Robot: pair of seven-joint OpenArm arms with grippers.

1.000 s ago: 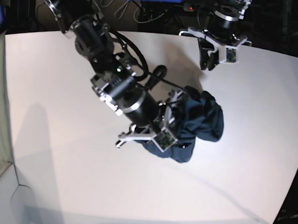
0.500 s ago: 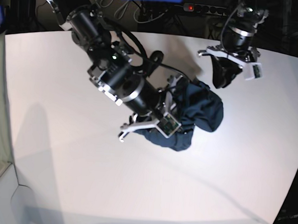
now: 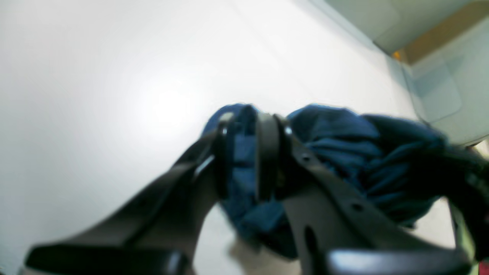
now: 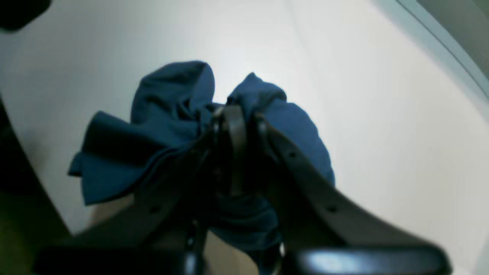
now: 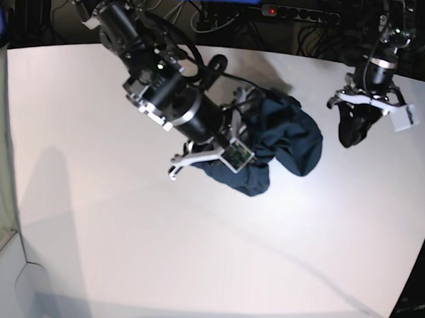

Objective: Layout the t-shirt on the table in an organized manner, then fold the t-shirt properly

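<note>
Navy cotton, soft and limp: the t-shirt hangs bunched in a lump from my right hand above the white tabletop, towards its far side, nothing yet spread flat. My right hand is pressed together on a fold at the top of the bunch, with cloth bulging on both sides of the fingers. My left hand hangs off to the side, apart from the shirt; its fingers stand slightly apart and hold nothing, the blue showing through the gap and beside the fingers.

I judge the fabric light and floppy. It will sag and drape from any pinch and could slip from a shallow one. The best holds would be the shoulder seams or the hem corners, but the bunch hides them. No brand, label or writing can be read; the neck is not in sight.
</note>
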